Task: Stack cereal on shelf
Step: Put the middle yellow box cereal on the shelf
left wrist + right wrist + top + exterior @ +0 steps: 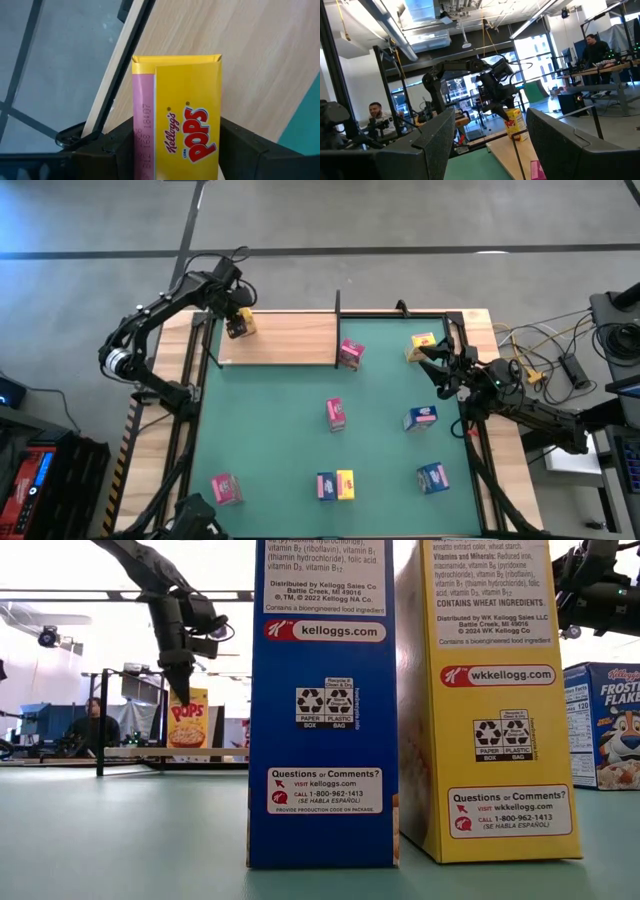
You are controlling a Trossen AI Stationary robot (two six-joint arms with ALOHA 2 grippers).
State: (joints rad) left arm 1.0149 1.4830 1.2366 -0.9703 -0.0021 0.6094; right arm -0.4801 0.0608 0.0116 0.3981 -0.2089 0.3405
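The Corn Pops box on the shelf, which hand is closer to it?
Left. The left hand is at the Corn Pops box on the shelf; the right hand hangs across the mat.

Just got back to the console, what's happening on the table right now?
The left gripper is over the shelf with a yellow Pops box between its fingers, standing it on the board. The right gripper hangs open near the table's right edge, empty. Eight more boxes wait on the green mat.
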